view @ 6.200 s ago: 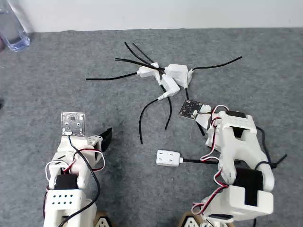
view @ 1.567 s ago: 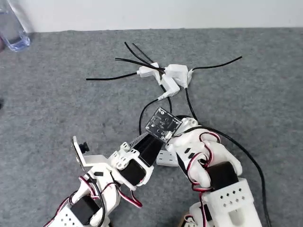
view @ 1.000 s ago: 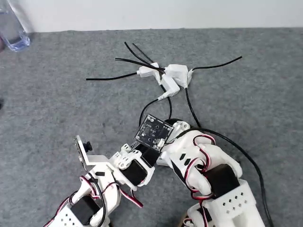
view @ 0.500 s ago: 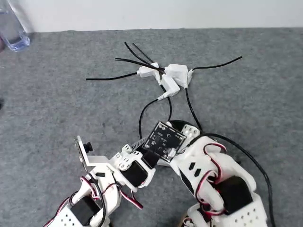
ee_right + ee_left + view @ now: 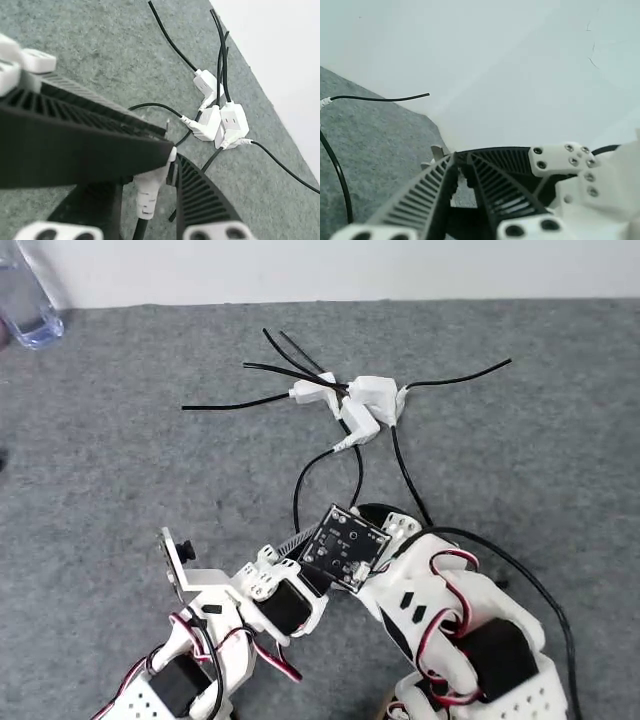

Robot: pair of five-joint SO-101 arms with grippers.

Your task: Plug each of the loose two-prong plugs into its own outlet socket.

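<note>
Both arms lean toward the table (image 5: 120,440) middle, wrists close. The right gripper (image 5: 150,172) pinches a white plug (image 5: 149,194), its long axis along the fingers, prongs (image 5: 167,125) pointing away toward the far plugs (image 5: 215,117). The left gripper (image 5: 461,161) crosses it, jaws almost pressed together

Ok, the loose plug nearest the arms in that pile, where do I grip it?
Take the plug by its broad white body, probably from straight above, closing across the width. It lies flat on the mat, and its near end tapers into the cord, too thin to hold firmly.
</note>
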